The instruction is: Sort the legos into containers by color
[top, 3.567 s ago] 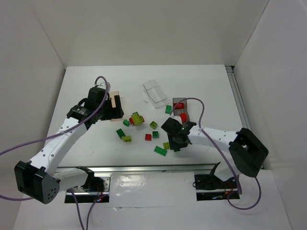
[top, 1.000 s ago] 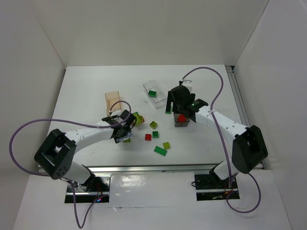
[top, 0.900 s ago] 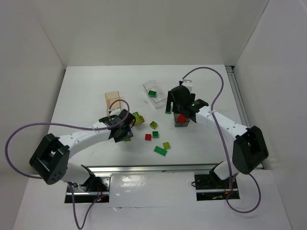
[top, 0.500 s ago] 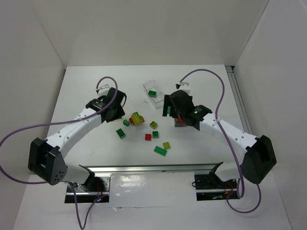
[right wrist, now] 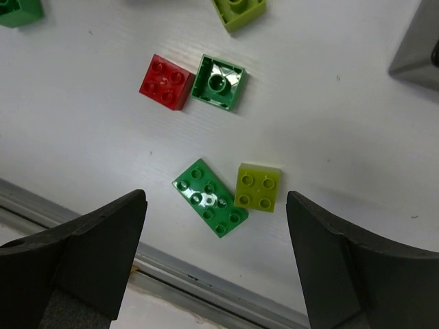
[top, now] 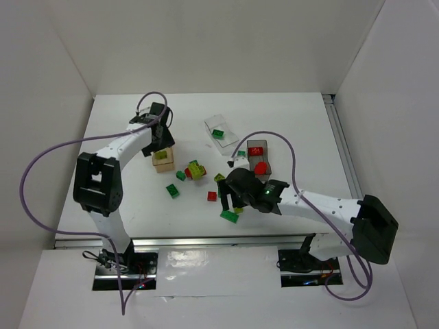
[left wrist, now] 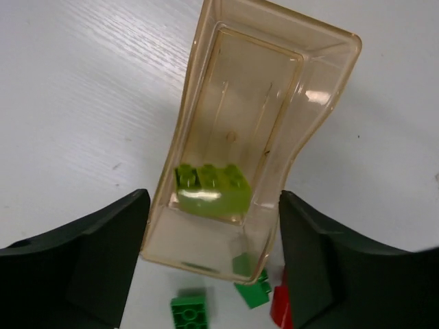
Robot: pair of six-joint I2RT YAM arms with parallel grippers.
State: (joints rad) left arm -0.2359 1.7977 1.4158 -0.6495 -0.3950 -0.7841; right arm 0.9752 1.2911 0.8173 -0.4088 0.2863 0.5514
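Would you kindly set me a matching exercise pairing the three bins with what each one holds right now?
Bins:
1. amber bin
2. clear bin
3. grey bin

Contents:
a. a red piece
b. a yellow-green brick
c. a green brick

Pairs: 1-b, 2-c, 3-a.

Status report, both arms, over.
Left gripper open above amber bin, one yellow-green brick inside. Right gripper open above long green brick; square yellow-green brick right beside it.
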